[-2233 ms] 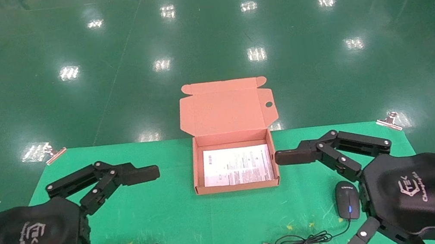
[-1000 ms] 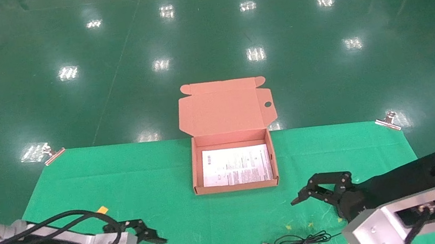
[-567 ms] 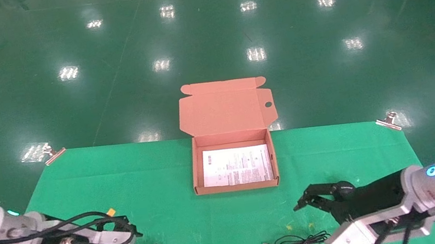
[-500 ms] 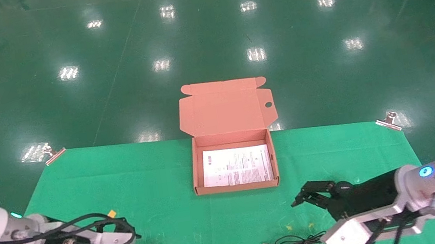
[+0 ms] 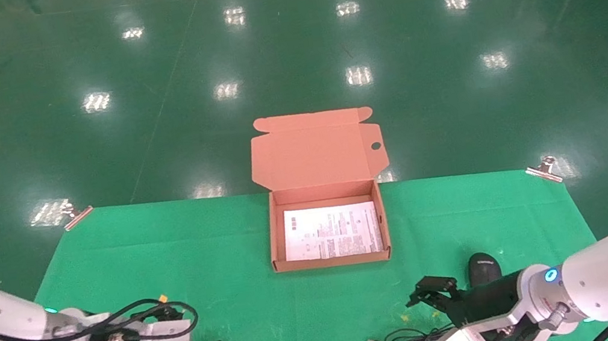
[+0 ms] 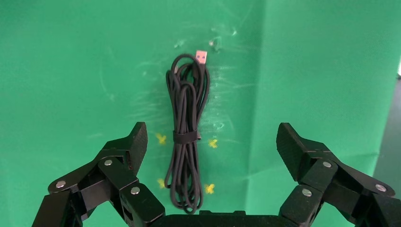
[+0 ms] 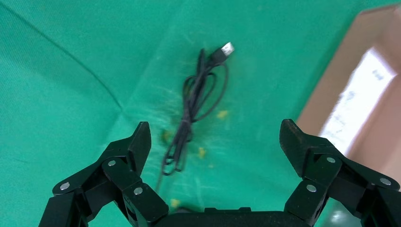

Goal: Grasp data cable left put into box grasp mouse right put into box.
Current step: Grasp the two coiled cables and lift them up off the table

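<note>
Left wrist view, left gripper spread above data cable

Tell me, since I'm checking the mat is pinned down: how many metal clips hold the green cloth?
2. One metal clip sits at the green cloth's far left corner, the other metal clip at its far right corner. The near corners fall outside the head view, so more may be hidden.
</note>
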Robot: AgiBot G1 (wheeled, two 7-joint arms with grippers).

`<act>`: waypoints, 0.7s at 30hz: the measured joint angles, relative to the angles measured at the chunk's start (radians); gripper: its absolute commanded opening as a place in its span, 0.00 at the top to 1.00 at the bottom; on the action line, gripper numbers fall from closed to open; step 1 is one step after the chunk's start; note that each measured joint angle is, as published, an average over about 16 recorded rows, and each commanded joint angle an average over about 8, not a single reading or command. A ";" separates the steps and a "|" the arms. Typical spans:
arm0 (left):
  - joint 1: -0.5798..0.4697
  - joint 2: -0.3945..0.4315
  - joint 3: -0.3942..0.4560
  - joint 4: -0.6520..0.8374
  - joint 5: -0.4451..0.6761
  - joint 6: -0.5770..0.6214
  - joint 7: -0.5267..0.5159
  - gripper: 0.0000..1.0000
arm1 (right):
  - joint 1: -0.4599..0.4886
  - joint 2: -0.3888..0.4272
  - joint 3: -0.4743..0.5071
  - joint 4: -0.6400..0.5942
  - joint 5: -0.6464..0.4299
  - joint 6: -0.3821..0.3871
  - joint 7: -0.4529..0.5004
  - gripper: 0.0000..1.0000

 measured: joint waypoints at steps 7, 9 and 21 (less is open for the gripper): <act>0.001 0.049 -0.005 0.167 0.006 -0.066 0.043 0.00 | 0.003 -0.059 -0.013 -0.120 -0.030 0.028 0.012 0.00; -0.002 0.063 -0.009 0.218 0.003 -0.083 0.061 0.00 | 0.007 -0.078 -0.017 -0.162 -0.034 0.035 0.008 0.00; -0.023 0.129 -0.031 0.480 -0.024 -0.160 0.188 0.00 | 0.039 -0.179 -0.032 -0.400 -0.054 0.080 -0.047 0.00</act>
